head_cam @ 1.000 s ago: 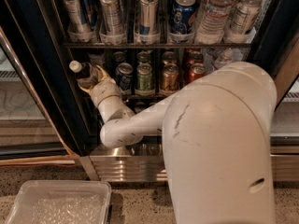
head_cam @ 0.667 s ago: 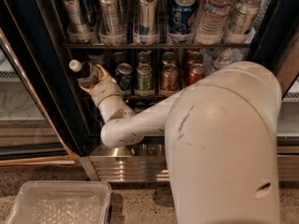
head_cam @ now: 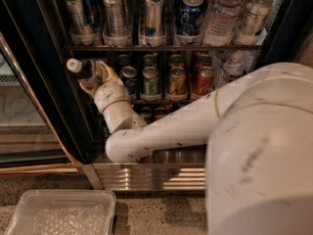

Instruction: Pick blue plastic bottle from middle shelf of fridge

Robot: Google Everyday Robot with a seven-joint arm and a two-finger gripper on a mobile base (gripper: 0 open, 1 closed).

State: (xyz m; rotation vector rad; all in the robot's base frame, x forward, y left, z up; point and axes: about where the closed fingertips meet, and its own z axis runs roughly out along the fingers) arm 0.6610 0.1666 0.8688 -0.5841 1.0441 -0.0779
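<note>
Camera view | your pincer (head_cam: pixel 99 77) looks clamped on the blue plastic bottle (head_cam: pixel 84 69), cap tilted left of it, middle shelf (head_cam: pixel 161 101) cans to its right | likely light, smooth, squashable: hold mid-body, gently.

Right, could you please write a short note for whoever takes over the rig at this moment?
Gripper: inside the fridge, at the left end of the middle shelf, fingers closed on the blue plastic bottle.
Bottle: tilted, white cap pointing left, in the grasp.
Done: reach and grasp.
Left: draw the bottle out past the door frame, probably slowly since it sits at an angle.
</note>
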